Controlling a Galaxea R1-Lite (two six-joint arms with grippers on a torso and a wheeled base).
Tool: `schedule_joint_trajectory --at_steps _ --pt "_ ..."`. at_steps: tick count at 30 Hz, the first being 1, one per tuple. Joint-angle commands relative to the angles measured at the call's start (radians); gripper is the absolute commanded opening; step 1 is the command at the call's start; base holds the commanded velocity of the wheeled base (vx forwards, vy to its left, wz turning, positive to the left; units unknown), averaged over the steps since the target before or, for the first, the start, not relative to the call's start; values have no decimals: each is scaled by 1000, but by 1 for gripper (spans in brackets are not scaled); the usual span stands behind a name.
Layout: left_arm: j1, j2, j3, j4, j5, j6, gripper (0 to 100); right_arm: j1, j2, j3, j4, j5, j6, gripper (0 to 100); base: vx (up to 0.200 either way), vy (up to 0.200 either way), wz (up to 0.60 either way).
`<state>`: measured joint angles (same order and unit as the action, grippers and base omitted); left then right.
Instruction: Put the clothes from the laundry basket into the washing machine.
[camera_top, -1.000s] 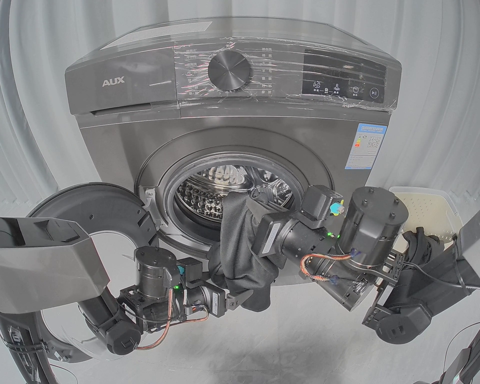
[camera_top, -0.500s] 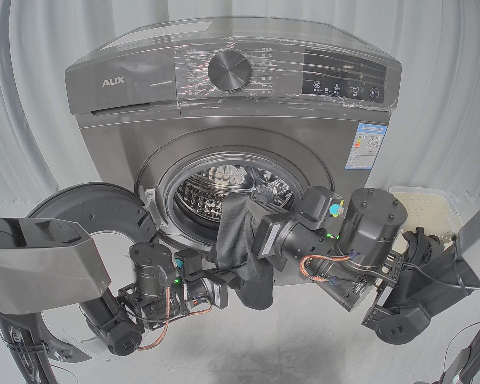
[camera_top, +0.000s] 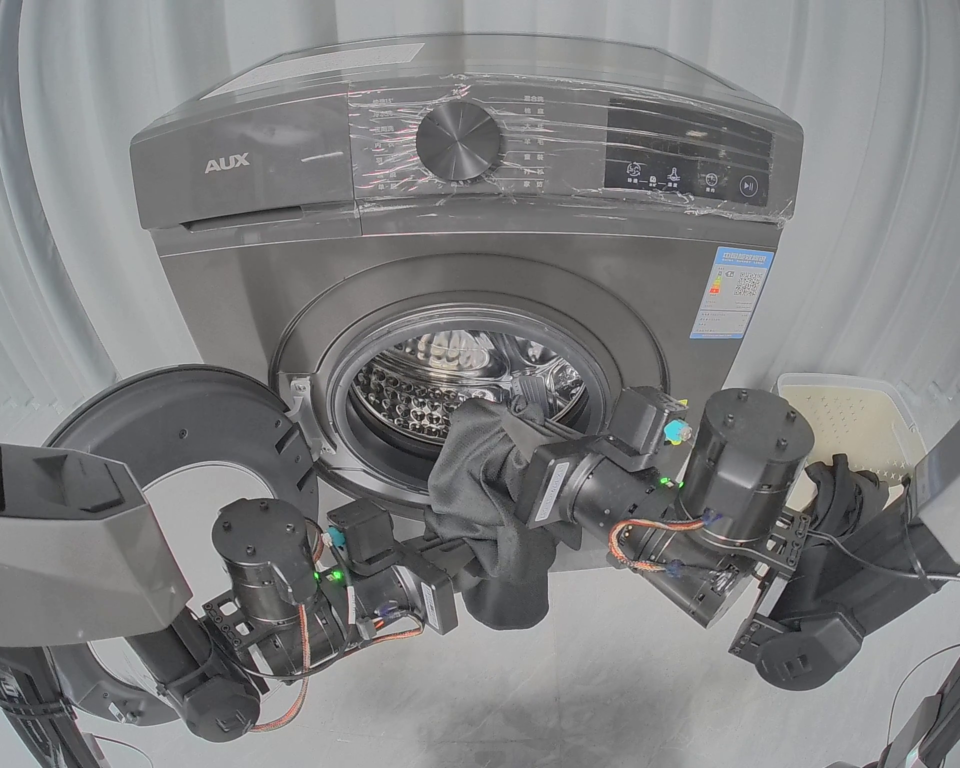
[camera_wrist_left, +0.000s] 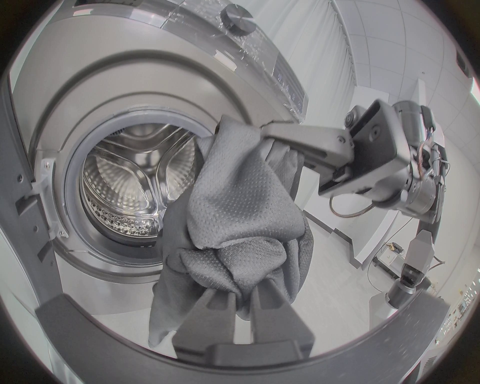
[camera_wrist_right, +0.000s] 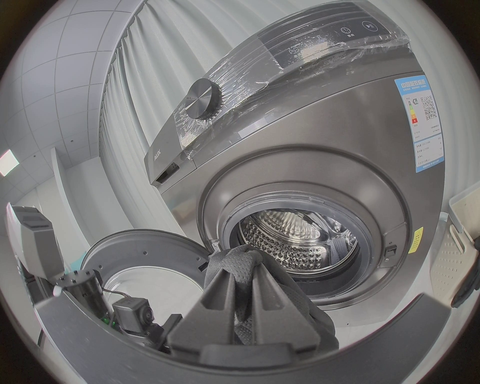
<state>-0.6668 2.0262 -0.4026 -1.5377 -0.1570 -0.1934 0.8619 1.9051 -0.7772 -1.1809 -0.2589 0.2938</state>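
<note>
I have the dark garment (camera_top: 482, 470) pinched at two places, right in front of the washer (camera_top: 250, 290); the door (camera_top: 180, 420) is swung wide on my left and the steel drum (camera_top: 440, 385) lies bare behind the port.

The right gripper (camera_top: 505, 418) is clamped on the upper part of the garment, level with the lower half of the port; from its own wrist camera the two fingers (camera_wrist_right: 220, 305) sit close together with the dotted fabric (camera_wrist_right: 240, 262) squeezed between them and bunched over their tips.

The left gripper (camera_top: 455, 552) sits lower, below the port's rim, and is closed on the bottom bunch of the cloth; in the left wrist view its fingers (camera_wrist_left: 210, 320) nip a gathered fold (camera_wrist_left: 240, 200), with the right gripper (camera_wrist_left: 267, 132) gripping the top edge farther off.

Between the two holds the garment hangs in loose folds; one end droops below the left gripper, in front of the washer's lower panel (whether the top edge has passed the rubber seal, I cannot tell).

The drum holds no cloth that I can see; the white basket (camera_top: 850, 410) stands just right of the washer, behind the right arm, with more dark clothes (camera_top: 835, 490) in it.
</note>
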Motion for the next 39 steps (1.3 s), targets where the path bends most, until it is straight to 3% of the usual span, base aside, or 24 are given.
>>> schedule_joint_trajectory --at_steps 1,10,18,19,29,35,39 --pt "-5 -52 2 -2 -1 -1 0 -1 2 18 -17 1 -1 0 0 0 0" --pt "-27 -169 2 -4 -10 -40 0 -11 -3 56 -51 10 5 0 0 0 0" --pt "-28 -204 21 -4 -4 -35 0 -27 -5 119 -85 27 13 0 0 0 0" --pt "-28 -204 22 -4 -4 -35 0 -27 -3 121 -83 27 15 100 0 0 0" --pt "-19 -213 16 -6 1 -35 0 -95 2 141 -59 26 -16 100 0 0 0" --pt "-14 -202 21 -4 2 -35 0 -136 -9 219 -34 26 -42 100 0 0 0" --pt "-11 -201 22 -4 -4 -35 0 -167 -9 283 -48 29 -96 100 0 0 0"
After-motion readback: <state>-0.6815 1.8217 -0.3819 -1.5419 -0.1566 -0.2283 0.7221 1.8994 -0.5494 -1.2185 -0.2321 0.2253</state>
